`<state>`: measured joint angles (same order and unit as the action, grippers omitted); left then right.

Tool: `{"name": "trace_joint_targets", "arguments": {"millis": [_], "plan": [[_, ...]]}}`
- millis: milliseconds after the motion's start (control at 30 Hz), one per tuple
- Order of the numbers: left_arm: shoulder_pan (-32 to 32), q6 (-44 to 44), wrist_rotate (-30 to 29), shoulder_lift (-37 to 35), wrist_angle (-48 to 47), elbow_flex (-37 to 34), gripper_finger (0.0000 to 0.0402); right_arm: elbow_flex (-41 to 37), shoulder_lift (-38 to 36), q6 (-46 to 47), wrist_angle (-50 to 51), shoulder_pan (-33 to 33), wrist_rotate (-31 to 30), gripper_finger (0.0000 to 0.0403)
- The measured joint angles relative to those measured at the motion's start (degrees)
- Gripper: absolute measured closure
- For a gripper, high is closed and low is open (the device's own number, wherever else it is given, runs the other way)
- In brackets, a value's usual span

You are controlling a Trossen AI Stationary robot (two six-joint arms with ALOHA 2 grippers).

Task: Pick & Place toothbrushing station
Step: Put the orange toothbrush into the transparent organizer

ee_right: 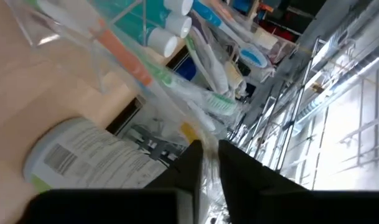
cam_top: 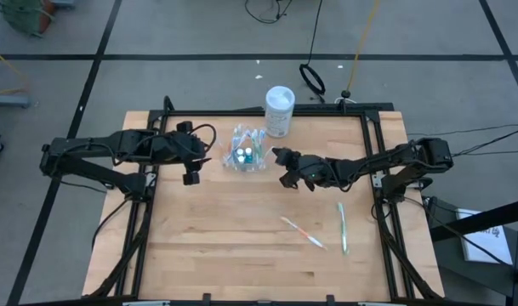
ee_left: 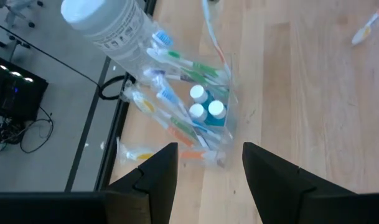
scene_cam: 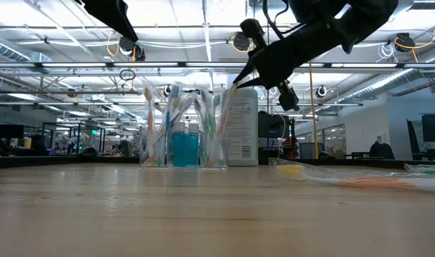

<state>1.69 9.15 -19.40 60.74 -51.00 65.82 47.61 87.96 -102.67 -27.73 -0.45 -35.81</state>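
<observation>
Wooden table (cam_top: 241,246), right gripper (cam_top: 276,155) narrowly pinching wrapped toothbrush (ee_right: 205,140) above cup (cam_top: 248,151), left gripper (cam_top: 190,163) half open.

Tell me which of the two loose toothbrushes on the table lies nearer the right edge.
The green-tinted toothbrush, lying almost straight front-to-back. The other toothbrush, orange-marked, lies diagonally, further toward the table's middle.

A clear plastic cup (cam_top: 248,153) holds white and pastel toothbrushes (ee_left: 177,99) with green, blue, orange and yellow accents, plus small blue bottles with white caps. The cylindrical container (cam_top: 279,111) is white. The table (cam_top: 233,246) is light wood; both arms are black.
</observation>
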Motion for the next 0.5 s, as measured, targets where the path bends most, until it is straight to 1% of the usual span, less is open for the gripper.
{"name": "trace_joint_targets", "arguments": {"millis": [367, 433, 500], "plan": [[-0.02, -0.21, 0.0, 0.0, 1.51, 0.0, 0.0215, -2.17, 0.02, 6.19, -0.69, 0.05, -0.36, 0.0285], [-0.01, -0.74, 0.0, 0.0, 1.51, 0.0, 0.0215, -2.25, 0.02, 7.84, -2.18, 0.78, -2.38, 0.0275], [-0.02, -1.43, 0.0, -0.02, 1.49, 0.0, 0.0215, -2.25, 0.02, 10.76, -3.81, 2.06, -5.95, 0.0267]]}}
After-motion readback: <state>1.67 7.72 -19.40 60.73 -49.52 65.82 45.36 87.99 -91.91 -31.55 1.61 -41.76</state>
